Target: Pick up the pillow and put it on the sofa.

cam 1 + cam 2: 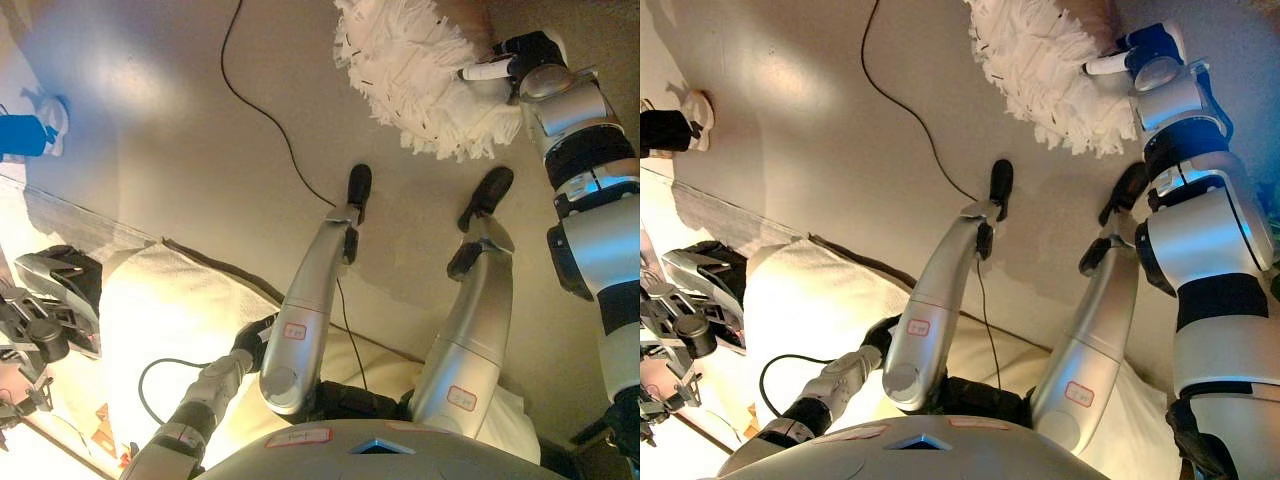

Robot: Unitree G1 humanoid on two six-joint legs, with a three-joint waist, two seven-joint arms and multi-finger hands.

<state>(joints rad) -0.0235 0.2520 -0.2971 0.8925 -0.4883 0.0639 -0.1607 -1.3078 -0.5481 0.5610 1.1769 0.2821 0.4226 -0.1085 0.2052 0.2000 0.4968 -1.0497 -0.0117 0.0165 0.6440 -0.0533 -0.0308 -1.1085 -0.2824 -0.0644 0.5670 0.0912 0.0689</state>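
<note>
Silver-grey arms; dark, white-tipped fingers

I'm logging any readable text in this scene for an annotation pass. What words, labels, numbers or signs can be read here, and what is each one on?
No text can be read in either view.
The shaggy white fringed pillow, touched by the right hand on the grey carpet floor, shows no tag or print.
The cream sofa cushion, near the left hand, shows none either.
The black-and-silver equipment at the left edge carries no legible marking.
</note>
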